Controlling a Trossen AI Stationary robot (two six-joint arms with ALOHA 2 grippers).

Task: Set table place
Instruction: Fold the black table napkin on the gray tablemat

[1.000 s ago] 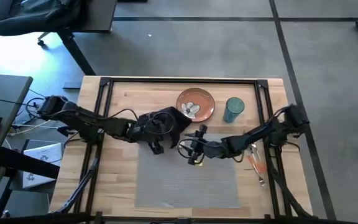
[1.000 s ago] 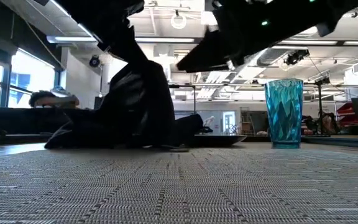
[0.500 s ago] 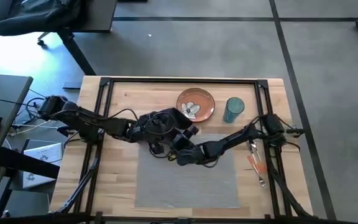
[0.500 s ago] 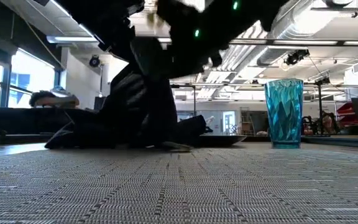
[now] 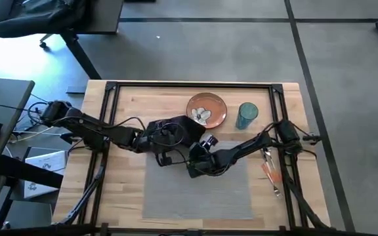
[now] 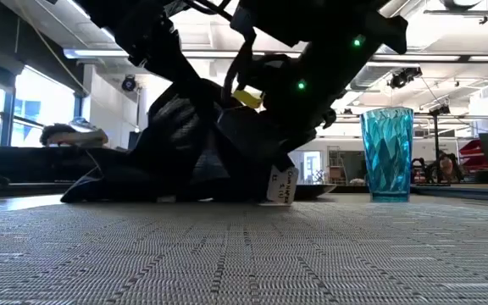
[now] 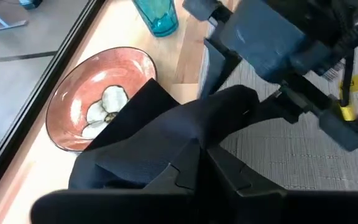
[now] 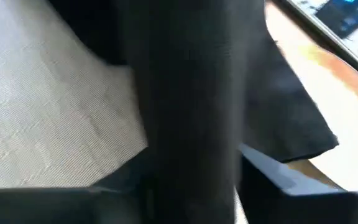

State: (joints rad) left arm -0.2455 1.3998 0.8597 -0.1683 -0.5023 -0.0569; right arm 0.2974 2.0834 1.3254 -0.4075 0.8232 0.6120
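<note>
Black cloth, the napkin, is lying bunched at the far edge of the grey placemat in the high view, just beside the orange-brown plate, with a blue-green tumbler standing to the plate's right on the light wooden bench. The left end effector is sitting at the napkin's near-left edge and the right end effector is hanging just beside it over the placemat, while orange-handled cutlery is lying well apart near the right rail. In the low view, both dark arms are coming down onto the napkin, which is rising in a heap at the placemat's far edge, and the tumbler is standing apart to the right. In the left wrist view, the left end effector is clamped on a fold of the napkin, whose corner is lying over the plate's rim. In the right wrist view, dark cloth and a dark bar are filling most of the picture, so whether the right end effector is apart or together cannot be told.
</note>
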